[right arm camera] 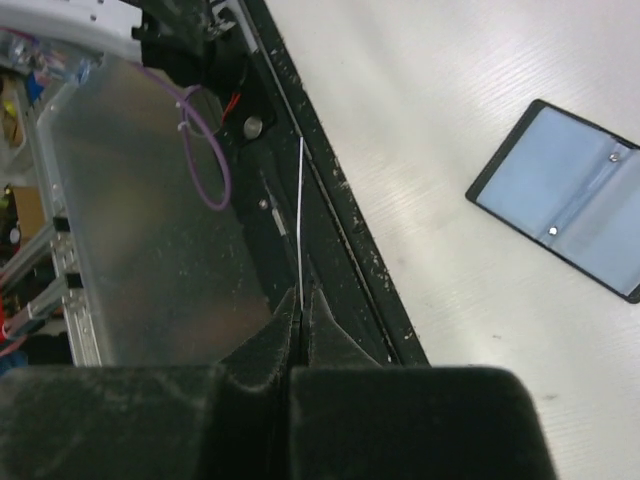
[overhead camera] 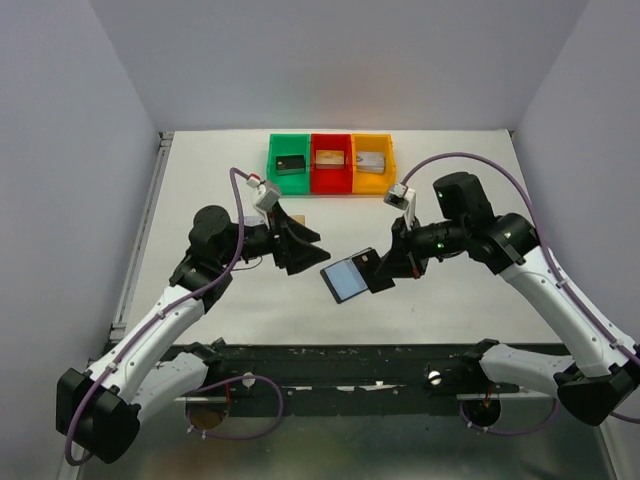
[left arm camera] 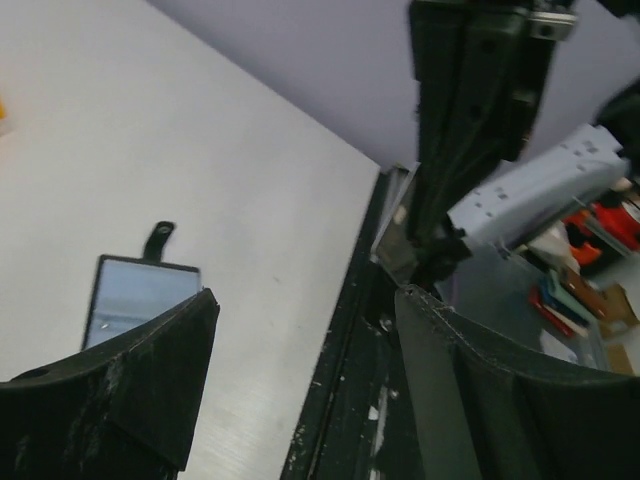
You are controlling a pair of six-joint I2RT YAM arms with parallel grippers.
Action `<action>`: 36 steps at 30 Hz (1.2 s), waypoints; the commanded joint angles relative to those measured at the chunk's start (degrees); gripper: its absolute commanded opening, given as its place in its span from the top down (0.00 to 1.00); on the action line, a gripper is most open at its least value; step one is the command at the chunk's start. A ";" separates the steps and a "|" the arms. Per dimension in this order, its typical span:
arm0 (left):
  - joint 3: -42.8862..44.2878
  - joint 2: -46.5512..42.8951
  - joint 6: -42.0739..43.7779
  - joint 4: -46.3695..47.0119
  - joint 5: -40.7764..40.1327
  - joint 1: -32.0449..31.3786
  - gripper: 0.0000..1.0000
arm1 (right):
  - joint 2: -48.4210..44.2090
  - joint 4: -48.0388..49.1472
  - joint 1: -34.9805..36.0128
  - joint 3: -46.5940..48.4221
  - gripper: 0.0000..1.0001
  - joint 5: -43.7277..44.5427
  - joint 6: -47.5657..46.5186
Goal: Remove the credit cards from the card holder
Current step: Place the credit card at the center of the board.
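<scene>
The card holder (overhead camera: 346, 280) lies open on the table between the arms, black-edged with its blue-grey lining up; it also shows in the left wrist view (left arm camera: 138, 297) and the right wrist view (right arm camera: 566, 198). My right gripper (overhead camera: 383, 270) hovers just right of it, shut (right arm camera: 300, 296) on a thin dark credit card (right arm camera: 300, 200) seen edge-on. The same card (left arm camera: 393, 240) shows silvery below the right arm in the left wrist view. My left gripper (overhead camera: 308, 250) is open and empty (left arm camera: 305, 300), left of the holder. A small tan patch (overhead camera: 272, 218) peeks out behind the left fingers; I cannot tell what it is.
Green (overhead camera: 272, 150), red (overhead camera: 331, 184) and yellow (overhead camera: 372, 186) bins stand in a row at the back, each with a block inside. The table's dark front rail (overhead camera: 330, 362) runs below both grippers.
</scene>
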 commanded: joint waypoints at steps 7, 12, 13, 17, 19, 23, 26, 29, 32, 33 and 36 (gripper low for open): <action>3.36 4.62 -4.51 12.93 25.48 -2.00 0.33 | 6.30 -11.07 7.58 8.36 1.00 -0.66 -6.66; 5.65 5.94 0.93 5.39 23.63 -4.81 0.40 | 8.85 -12.65 9.87 11.35 1.00 1.02 -7.18; 6.00 6.03 2.24 4.06 23.37 -5.25 0.40 | 9.29 -12.74 10.31 11.79 1.00 1.37 -7.27; 6.62 6.29 4.97 0.54 22.76 -7.01 0.46 | 11.31 -13.70 11.63 13.37 1.00 2.07 -7.80; 6.62 6.47 6.12 -0.95 22.14 -7.45 0.50 | 12.10 -14.14 12.33 13.99 1.00 2.60 -8.15; 6.18 6.64 7.09 -1.66 21.44 -7.89 0.61 | 12.98 -15.28 13.30 15.13 1.00 3.48 -8.68; 6.01 6.64 7.26 -1.75 21.35 -8.07 0.64 | 13.25 -15.55 13.48 15.48 1.00 3.74 -8.77; 6.00 6.82 7.70 -2.28 21.26 -8.24 0.67 | 13.60 -15.81 13.65 16.10 1.00 3.92 -8.94; 5.92 6.91 7.97 -2.28 21.26 -8.42 0.73 | 13.95 -15.99 14.00 16.27 1.00 4.01 -9.21; 5.92 6.82 7.97 -2.28 21.26 -8.42 0.73 | 14.12 -16.08 14.09 16.45 1.00 4.01 -9.29; 5.92 7.08 8.06 -2.10 21.26 -8.42 0.74 | 14.65 -16.69 14.36 16.80 1.00 4.10 -9.82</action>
